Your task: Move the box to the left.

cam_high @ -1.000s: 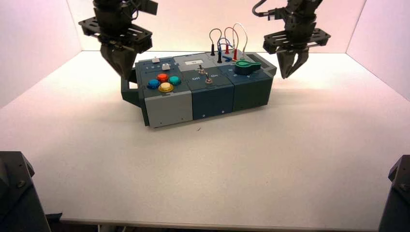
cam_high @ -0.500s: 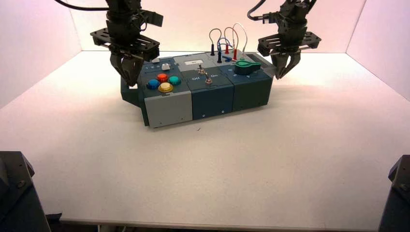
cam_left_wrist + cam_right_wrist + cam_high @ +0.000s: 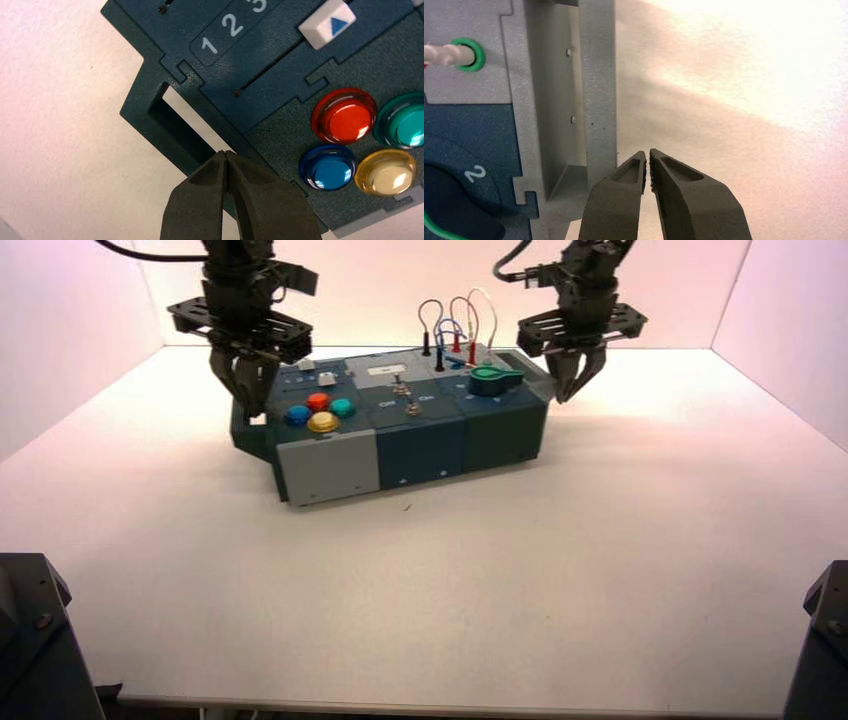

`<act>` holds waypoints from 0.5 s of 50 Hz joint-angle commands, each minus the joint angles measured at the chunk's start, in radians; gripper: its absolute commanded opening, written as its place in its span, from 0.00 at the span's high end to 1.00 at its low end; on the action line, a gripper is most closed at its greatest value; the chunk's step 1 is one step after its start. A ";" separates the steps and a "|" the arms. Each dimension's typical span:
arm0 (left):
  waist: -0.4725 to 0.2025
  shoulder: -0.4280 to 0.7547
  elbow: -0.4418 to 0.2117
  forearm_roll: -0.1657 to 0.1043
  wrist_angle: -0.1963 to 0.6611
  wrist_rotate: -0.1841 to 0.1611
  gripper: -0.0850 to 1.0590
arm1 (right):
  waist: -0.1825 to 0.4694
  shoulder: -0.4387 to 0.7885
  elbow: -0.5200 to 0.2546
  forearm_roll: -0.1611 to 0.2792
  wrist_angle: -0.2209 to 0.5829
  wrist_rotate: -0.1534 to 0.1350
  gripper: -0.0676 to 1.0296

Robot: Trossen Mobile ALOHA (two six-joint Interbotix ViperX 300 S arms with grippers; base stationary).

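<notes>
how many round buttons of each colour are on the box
red button: 1
blue button: 1
yellow button: 1
teal button: 1
total: 4

A: colours on this thing? The box (image 3: 420, 455) looks dark teal, navy and grey to me.
B: yep, plus red (image 3: 345, 116), blue (image 3: 328, 168), yellow (image 3: 386, 172) and teal-green (image 3: 407, 122) buttons. White slider cap (image 3: 327, 23) has a blue triangle, numbers (image 3: 220, 34) are white too.
A: love the green-topped knob (image 3: 492, 379) lol
</notes>
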 commanded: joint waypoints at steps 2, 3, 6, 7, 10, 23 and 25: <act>0.021 -0.017 -0.012 0.008 -0.002 0.000 0.95 | 0.087 -0.029 -0.034 0.025 -0.002 0.002 0.89; 0.026 -0.017 -0.012 0.008 -0.002 0.000 0.95 | 0.089 -0.029 -0.035 0.026 0.000 0.002 0.89; 0.035 -0.017 -0.014 0.011 -0.002 0.002 0.95 | 0.100 -0.028 -0.038 0.043 0.005 0.002 0.89; 0.040 -0.017 -0.014 0.011 -0.002 0.003 0.95 | 0.101 -0.028 -0.040 0.044 0.005 0.002 0.89; 0.049 -0.015 -0.014 0.012 -0.002 0.005 0.95 | 0.112 -0.026 -0.040 0.054 0.006 0.000 0.89; 0.127 -0.026 -0.008 0.018 0.011 0.012 0.95 | 0.181 -0.021 -0.046 0.069 0.011 -0.002 0.89; 0.137 -0.028 -0.005 0.020 0.012 0.014 0.95 | 0.195 -0.020 -0.051 0.069 0.012 -0.002 0.89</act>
